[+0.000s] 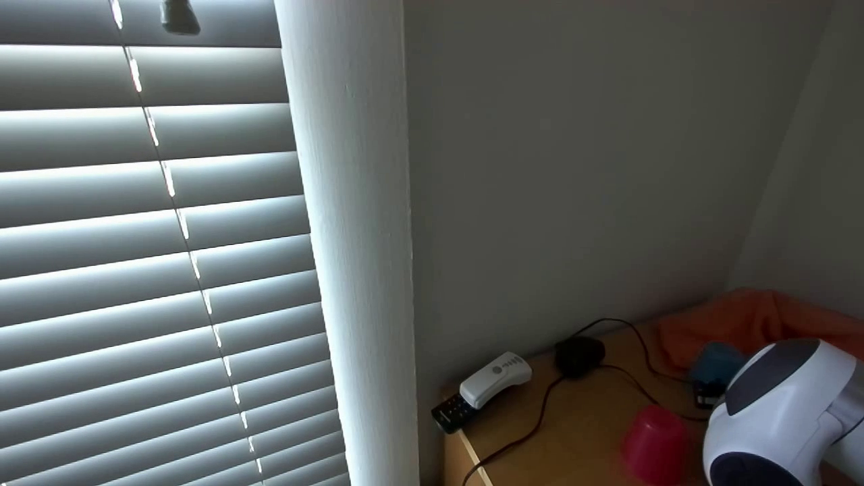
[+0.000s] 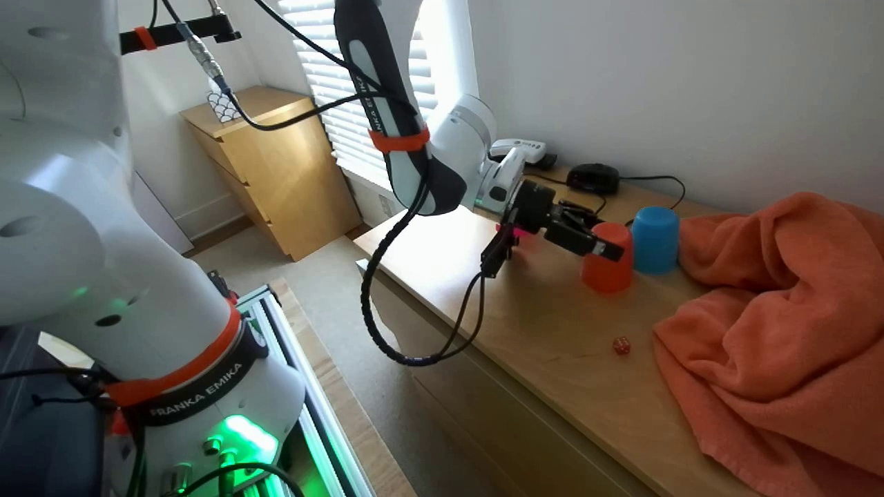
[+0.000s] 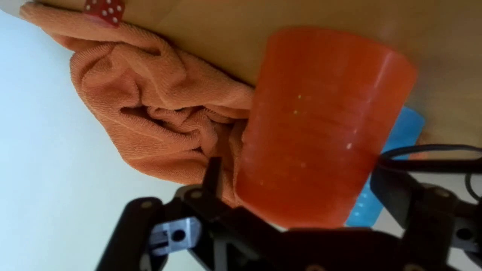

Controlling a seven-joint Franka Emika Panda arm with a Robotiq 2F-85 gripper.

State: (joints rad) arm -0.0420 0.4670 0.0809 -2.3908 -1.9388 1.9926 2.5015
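Fingers [image 3: 395, 195] apart; orange cup [image 3: 324, 128] between

I seem to be in a room of a home, perhaps a bedroom. A white horizontal-slatted window blind [image 1: 229, 175] hangs within a white-painted frame [image 1: 368, 243], next to a plain pale wall [image 2: 656, 83]. Near the blind stands a honey-coloured wooden chest of drawers [image 2: 304, 172], topped by a white object with dark scallops [image 2: 224, 108]. On the light-wood cabinet [image 2: 539, 324] before me lies a rumpled orange terrycloth towel [image 2: 780, 366]; a white plastic remote control [image 1: 496, 379] rests on a black keypad remote [image 1: 452, 413].
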